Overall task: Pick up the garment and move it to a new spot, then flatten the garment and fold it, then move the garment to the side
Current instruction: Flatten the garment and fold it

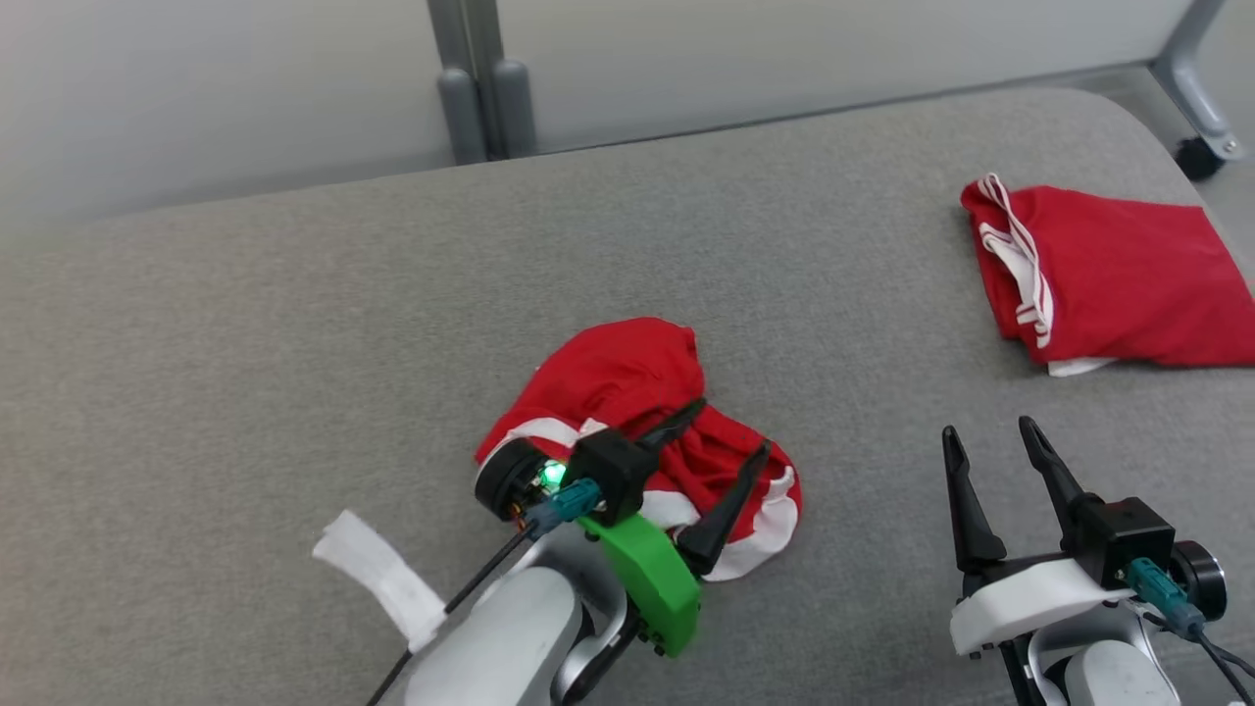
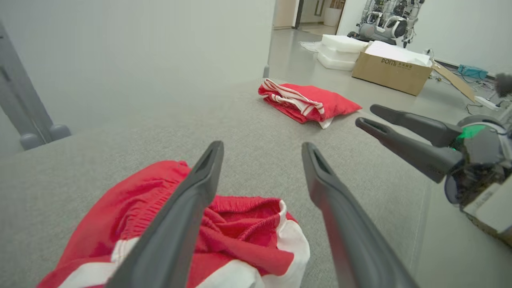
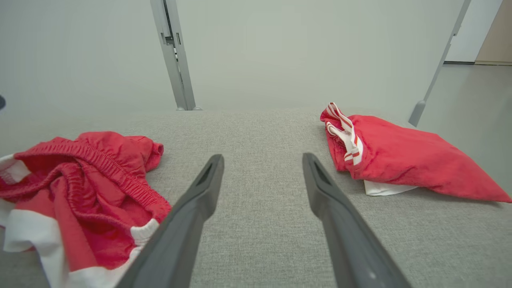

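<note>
Red shorts (image 1: pixel 627 382) with white trim lie crumpled in a heap about midway along the grey fabric-covered worktop (image 1: pixel 294 343), nearer its front edge than its back edge. The left gripper (image 1: pixel 732 424) hangs directly over the heap's near-right part, fingers spread wide and holding nothing. In the left wrist view one finger crosses above the bunched cloth while the other stands over bare worktop just beside the white hem band (image 2: pixel 296 244), so the bulk of the shorts lies below and off to one side rather than centred between the jaws. The heap's long axis runs slantwise, from far-left to near-right, roughly across the way the left fingers point. The right gripper (image 1: pixel 986 428) is also wide open and empty, well apart to the right over bare worktop, between the heap and a folded red garment (image 1: pixel 1118 284) by the far right corner. The left arm is clearly the nearer; a pick looks to need a drop and a small shift toward the heap's middle before closing. The cloth looks soft and thin, with the gathered elastic waistband (image 3: pixel 108 164) twisted through the folds, and is likely to sag and unfurl when lifted
</note>
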You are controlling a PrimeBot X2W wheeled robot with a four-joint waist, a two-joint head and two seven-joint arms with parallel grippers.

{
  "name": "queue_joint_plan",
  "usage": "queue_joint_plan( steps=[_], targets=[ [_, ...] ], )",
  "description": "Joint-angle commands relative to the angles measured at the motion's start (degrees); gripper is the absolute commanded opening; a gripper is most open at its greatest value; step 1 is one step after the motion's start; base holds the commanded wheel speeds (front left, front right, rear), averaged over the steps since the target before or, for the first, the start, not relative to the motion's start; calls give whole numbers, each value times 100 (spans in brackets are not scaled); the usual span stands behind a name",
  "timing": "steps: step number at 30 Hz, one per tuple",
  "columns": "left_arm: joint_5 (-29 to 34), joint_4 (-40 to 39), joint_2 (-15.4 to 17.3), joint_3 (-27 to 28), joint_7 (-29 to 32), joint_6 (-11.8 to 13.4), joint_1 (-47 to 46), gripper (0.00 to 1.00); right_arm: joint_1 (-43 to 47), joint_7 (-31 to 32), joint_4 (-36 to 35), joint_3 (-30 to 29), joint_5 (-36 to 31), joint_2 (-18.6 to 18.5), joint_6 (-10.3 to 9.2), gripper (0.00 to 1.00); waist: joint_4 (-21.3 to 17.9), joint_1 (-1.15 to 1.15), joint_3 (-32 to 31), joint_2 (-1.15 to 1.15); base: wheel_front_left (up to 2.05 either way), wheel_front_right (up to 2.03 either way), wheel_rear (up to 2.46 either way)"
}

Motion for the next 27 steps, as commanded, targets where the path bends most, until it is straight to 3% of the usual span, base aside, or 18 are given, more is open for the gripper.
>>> queue_joint_plan(
  steps=[1, 7, 15, 17, 18, 19, 27],
  targets=[
    [-61, 202, 42, -130, 109, 2, -218, 100, -106, 3, 7, 10, 64, -4, -10, 100, -793, 0, 731, 0, 0, 0, 0],
    [-411, 872, 45, -670, 429, 4, -551, 100, -77, 3, 81, -104, 283, 1, -10, 100, -1239, 0, 959, 0, 0, 0, 0],
    [-547, 1745, 48, -663, 522, 95, -756, 100, -130, 3, 103, -62, 421, -2, -10, 100, -1425, 0, 932, 0, 0, 0, 0],
    [-583, 1926, 44, -660, 625, 110, -803, 49, -141, 3, 108, -72, 427, -2, -10, 100, -1423, 0, 915, 0, 0, 0, 0],
    [-580, 1990, 46, -675, 682, 101, -824, 6, -140, 3, 106, -83, 422, -2, -10, 100, -1415, 0, 904, 0, 0, 0, 0],
    [-603, 2019, 44, -681, 673, 95, -843, 0, -137, 3, 103, -93, 417, -2, -10, 100, -1407, 0, 896, 0, 0, 0, 0],
    [-1092, 1586, 40, -253, 286, 207, -1214, 0, -91, 3, 125, -69, 433, -4, -10, 100, -1344, 0, 735, 0, 0, 0, 0]
  ],
)
